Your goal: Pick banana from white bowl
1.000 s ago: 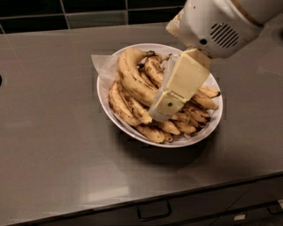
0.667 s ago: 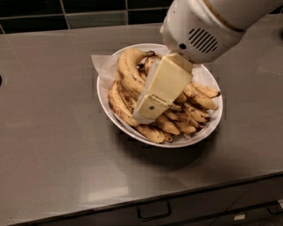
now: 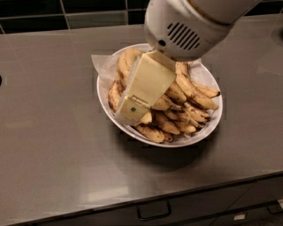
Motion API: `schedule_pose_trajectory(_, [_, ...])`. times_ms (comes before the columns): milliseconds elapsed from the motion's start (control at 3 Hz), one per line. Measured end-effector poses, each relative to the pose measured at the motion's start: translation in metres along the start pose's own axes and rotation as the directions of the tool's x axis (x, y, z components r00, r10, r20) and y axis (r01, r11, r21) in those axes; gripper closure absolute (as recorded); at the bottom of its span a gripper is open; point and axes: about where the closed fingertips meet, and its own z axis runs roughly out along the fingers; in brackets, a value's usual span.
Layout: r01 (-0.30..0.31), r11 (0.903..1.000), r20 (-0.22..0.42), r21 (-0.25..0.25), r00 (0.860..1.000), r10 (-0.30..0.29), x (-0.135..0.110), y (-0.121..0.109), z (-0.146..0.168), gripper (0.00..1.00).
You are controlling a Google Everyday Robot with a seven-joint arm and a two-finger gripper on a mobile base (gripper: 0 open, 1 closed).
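Note:
The white bowl (image 3: pixel 211 129) stands in the middle of the grey counter, lined with white paper (image 3: pixel 102 66) and heaped with several speckled yellow bananas. The banana (image 3: pixel 124 65), thick and curved, lies along the bowl's left side; only its upper part shows. My gripper (image 3: pixel 131 113) reaches down from the upper right and sits low over the left part of the pile. It covers the middle and lower part of that banana. The white arm housing (image 3: pixel 185 26) hides the bowl's far rim.
The smaller, browner bananas (image 3: pixel 190 103) fill the bowl's right and front. The grey counter (image 3: pixel 53 145) runs all round the bowl. Its front edge has a drawer with a handle (image 3: pixel 154 212) below. A dark tiled wall (image 3: pixel 66 11) stands behind.
My gripper has moved left, from over the bowl's middle-right to over the left side of the pile, where it covers more of the big banana.

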Motion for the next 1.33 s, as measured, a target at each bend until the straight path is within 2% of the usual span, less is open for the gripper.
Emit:
schedule_pose_trajectory(333, [0.000, 1.0000, 0.000, 0.000, 1.000, 0.000, 0.000, 0.000, 0.000, 0.00])
schedule_pose_trajectory(667, [-0.007, 0.9999, -0.036, -0.015, 0.999, 0.007, -0.002, 0.001, 0.005, 0.00])
schedule_pose_trajectory(1333, [-0.057, 0.9937, -0.141, -0.096, 0.989, 0.043, 0.015, -0.010, 0.038, 0.00])
